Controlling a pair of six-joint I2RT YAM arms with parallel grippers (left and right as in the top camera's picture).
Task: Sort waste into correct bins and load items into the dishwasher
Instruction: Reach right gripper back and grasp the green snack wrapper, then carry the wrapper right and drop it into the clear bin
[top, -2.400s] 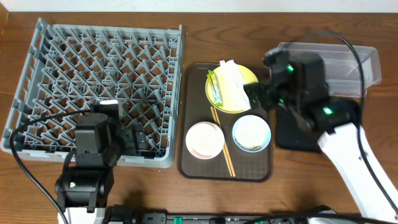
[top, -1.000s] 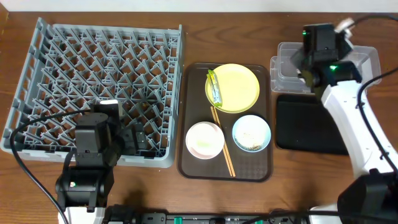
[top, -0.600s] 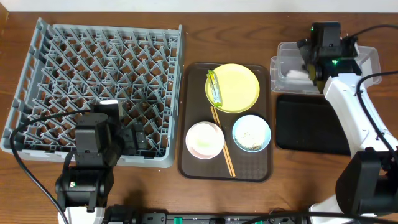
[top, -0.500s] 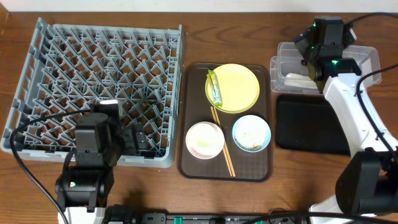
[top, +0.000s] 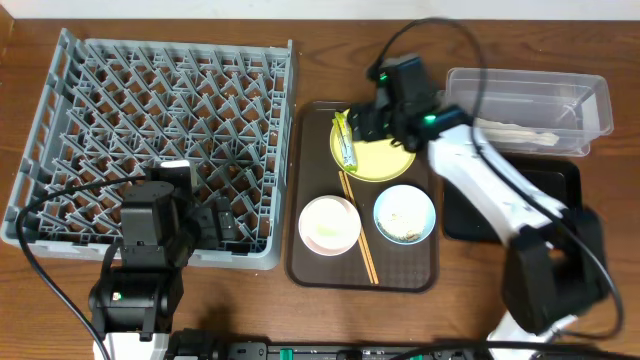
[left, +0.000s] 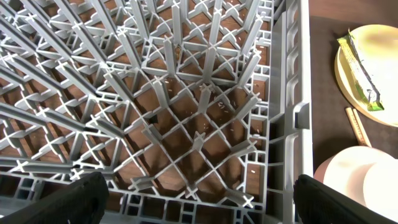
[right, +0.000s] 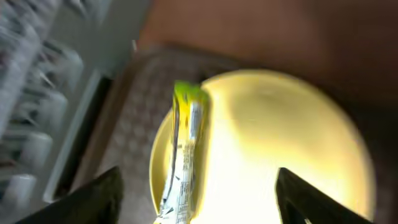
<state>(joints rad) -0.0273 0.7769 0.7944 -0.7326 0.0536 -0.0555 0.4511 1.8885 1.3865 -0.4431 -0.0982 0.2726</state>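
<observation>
Wrapper packet (right: 183, 155): green-yellow, long, narrow, glossy. Flat along left edge of yellow plate (top: 385, 165), far end of brown tray (top: 296, 200). Right gripper (right: 199, 200) above plate, fingers apart, empty. Left gripper (left: 199, 199) over dish rack's (left: 186, 93) near-right corner, fingers wide apart.

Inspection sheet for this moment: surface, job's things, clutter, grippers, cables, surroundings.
Surface: wooden table, brown serving tray on it.
Job's things: grey dish rack holds no dishes; wrapper on yellow plate; pink bowl, blue bowl with food scraps and chopsticks on the serving tray; white paper in clear tub; black tray beside it; cup not seen.
Clutter: nothing seen.
Grippers: left gripper open above the rack; right gripper open over the plate.
Cables: black cable loops above the right arm; another beside the left arm.
Surroundings: nothing seen.
</observation>
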